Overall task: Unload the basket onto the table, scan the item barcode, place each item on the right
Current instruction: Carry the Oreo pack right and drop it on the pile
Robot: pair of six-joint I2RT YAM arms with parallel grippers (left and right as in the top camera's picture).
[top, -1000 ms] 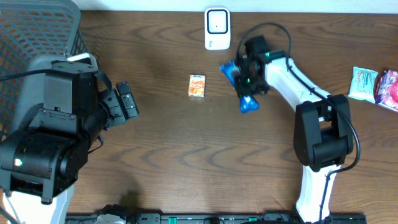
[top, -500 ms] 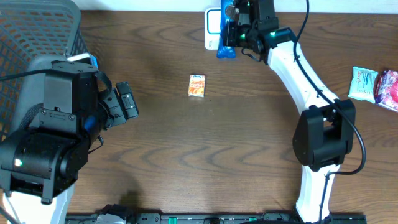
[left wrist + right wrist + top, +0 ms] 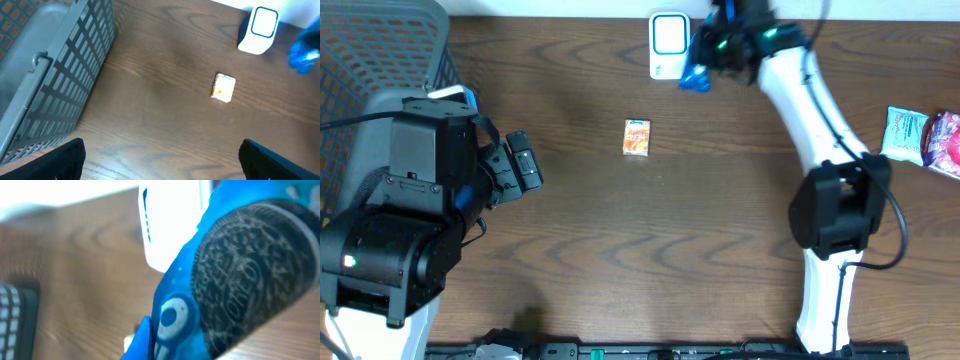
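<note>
overhead view of a dark wooden table (image 3: 650,250) with two robot arms. the right arm reached from the near right up to the far edge, where its right gripper (image 3: 720,45) was clamped on a blue oreo packet (image 3: 696,78). the packet hung above the table, just to the right of a white barcode scanner (image 3: 668,45) that stood upright at the far middle – whether packet and scanner touched could not be told. in the right wrist view the packet (image 3: 225,290) filled most of the picture, blurred and tilted, with a printed dark cookie and a white ring mark on blue, and the bright white scanner (image 3: 170,225) sat right behind it.

the left arm, bulky and black, sat at the near left. its left gripper (image 3: 525,165) pointed right with jaws wide apart; in the left wrist view the two dark fingertips (image 3: 60,160) showed at the bottom corners over bare wood.

a small orange and white box (image 3: 637,137) lay flat near the middle of the table, nearer than the scanner and well apart from both grippers. a grey plastic basket (image 3: 380,45) stood at the far left. at the right edge lay a pale green snack packet (image 3: 903,135) and, beside it, a pink packet (image 3: 945,142).
</note>
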